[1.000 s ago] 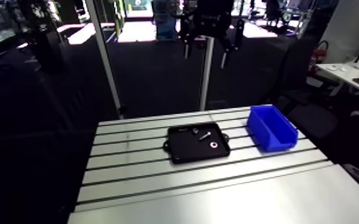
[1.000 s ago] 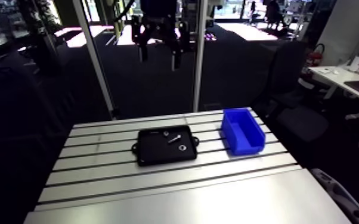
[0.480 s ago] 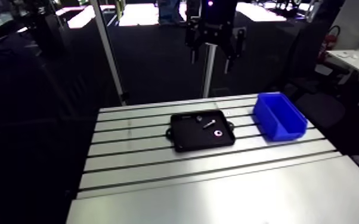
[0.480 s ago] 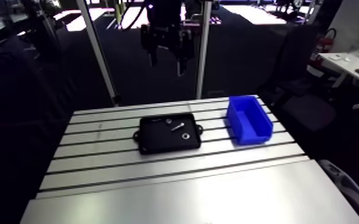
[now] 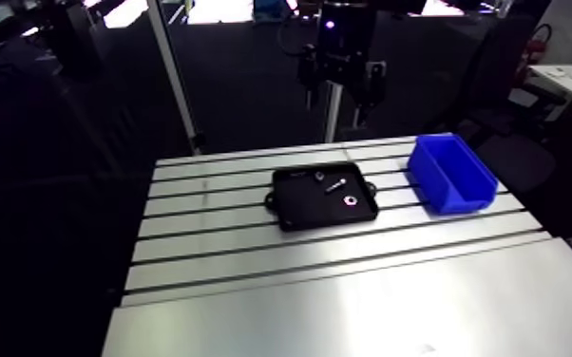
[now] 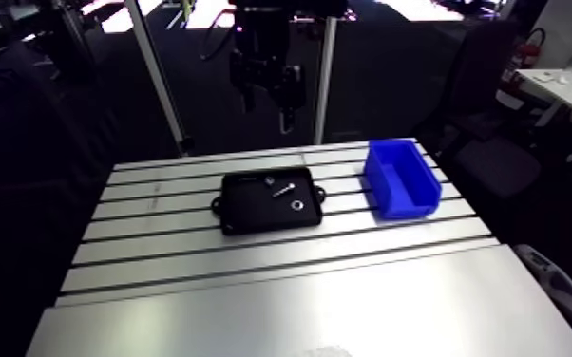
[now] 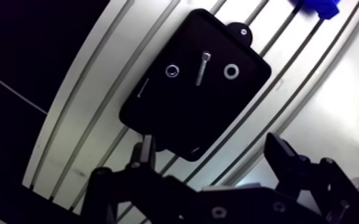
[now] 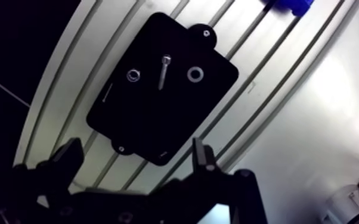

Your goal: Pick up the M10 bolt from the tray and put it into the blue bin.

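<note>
A black tray (image 7: 176,119) lies on the slotted table, far below my gripper (image 7: 210,146). In it, side by side, are a nut (image 7: 172,71), the silver M10 bolt (image 7: 203,68) and a washer (image 7: 231,71). A thin dark pin lies near one tray edge. The gripper is open with nothing between its fingers, and the tray shows ahead of them. The arm view shows the gripper (image 5: 339,95) hanging high behind the tray (image 5: 295,214), with the bolt (image 5: 334,184) near the tray's back. The blue bin (image 5: 449,174) stands to the tray's right.
The aluminium table (image 5: 233,275) has long slots running left to right, and a smooth plate covers its front part. An upright metal post (image 5: 178,85) rises behind the table's back left. The bin (image 7: 316,6) peeks in beyond the tray in the wrist view.
The camera has shifted with the arm. The gripper hangs lower and closer to the table's back edge than before. Tray, bolt and bin have stayed in place.
</note>
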